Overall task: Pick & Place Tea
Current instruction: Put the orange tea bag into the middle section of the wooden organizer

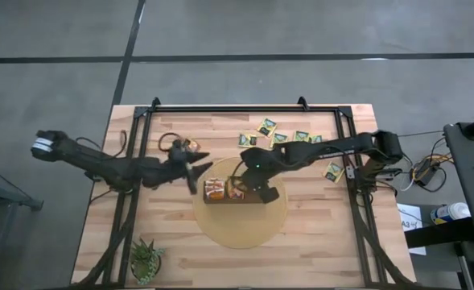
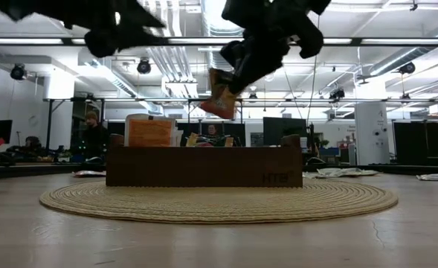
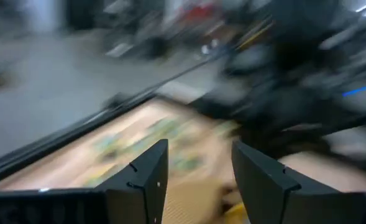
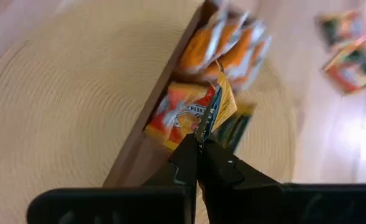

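Note:
A long dark wooden box [image 1: 235, 193] lies on a round woven mat [image 1: 241, 217], with orange tea sachets [image 4: 226, 50] standing in it. My right gripper [image 4: 198, 142] hovers over the box, shut on one orange-and-yellow tea sachet [image 2: 220, 97]. My left gripper [image 1: 198, 169] hangs open and empty in the air, left of the box. More tea sachets [image 1: 266, 126] lie flat on the table at the far right, and one [image 1: 184, 146] lies near the left gripper. My right gripper pinches the tea sachet between its two fingertips by its upper edge [image 4: 202, 132], shown edge-on in the right wrist view. The fingers slant down from the table's right. The sachet hangs tilted below them, clear of the box [image 2: 204, 167].
A small green plant [image 1: 146, 259] stands at the near left corner. A black frame [image 1: 245, 109] runs along the table's far edge and down both sides. Another sachet [image 1: 333, 171] lies by the right rail. Bare wood shows near the front edge.

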